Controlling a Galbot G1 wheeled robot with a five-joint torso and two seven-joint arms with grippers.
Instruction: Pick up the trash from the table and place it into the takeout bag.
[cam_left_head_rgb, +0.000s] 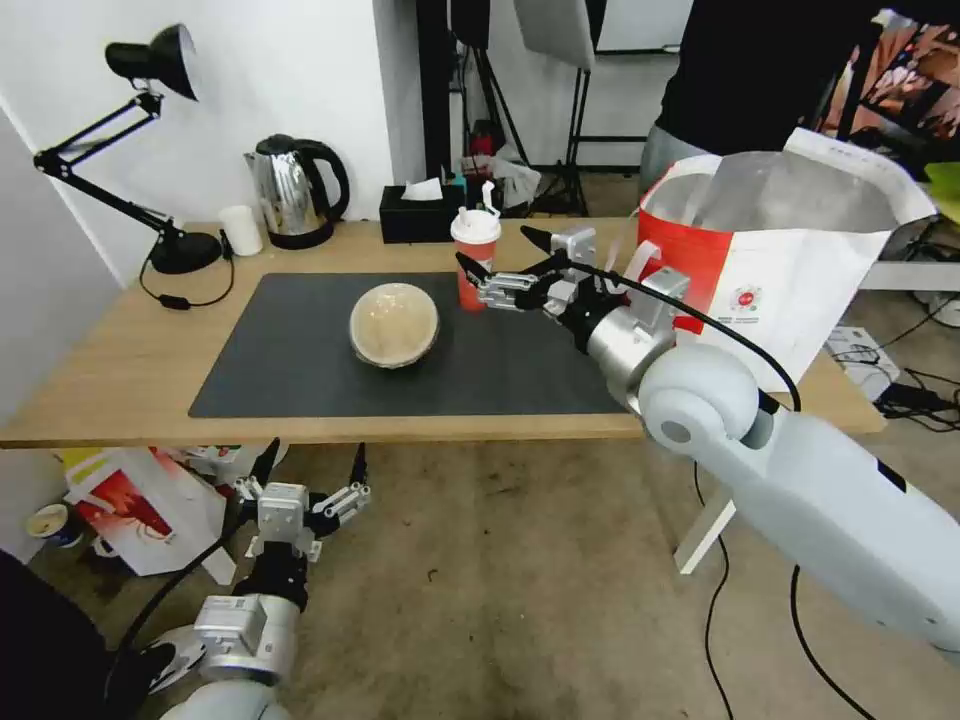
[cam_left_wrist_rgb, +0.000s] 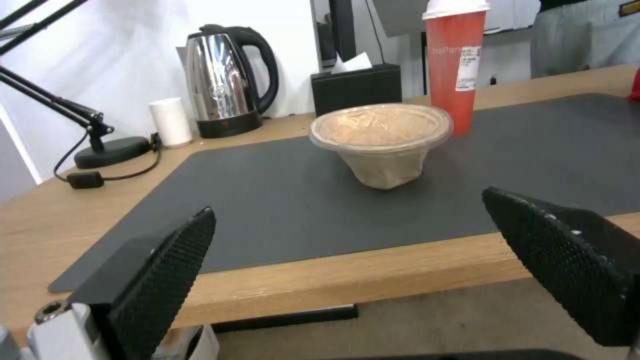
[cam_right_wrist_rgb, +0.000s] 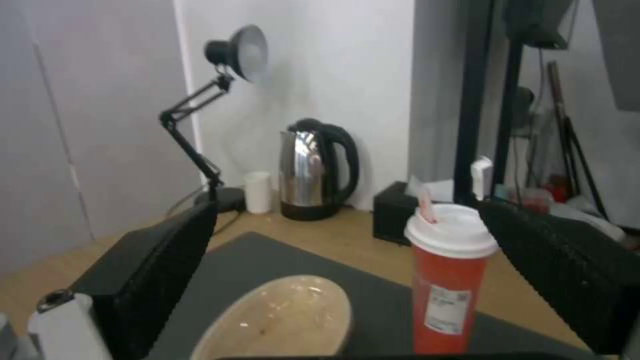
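The right claw (cam_left_head_rgb: 503, 268) hangs over the desk (cam_left_head_rgb: 120, 370) with fingers spread wide, reaching leftward at the red cup (cam_left_head_rgb: 474, 258) as if to take it from the side; the cup stands upright ahead of the fingertips but untouched. That cup sits at the mat's (cam_left_head_rgb: 300, 370) far edge, just in front of the tissue box (cam_left_head_rgb: 420, 212). The tan bowl (cam_left_head_rgb: 393, 323) rests mid-mat, near the cup, so room on that side is narrow. The bag (cam_left_head_rgb: 790, 260) stands open at the desk's right end, close behind the arm, a short swing away. The left claw (cam_left_head_rgb: 310, 478) waits open below the near edge, facing the bowl
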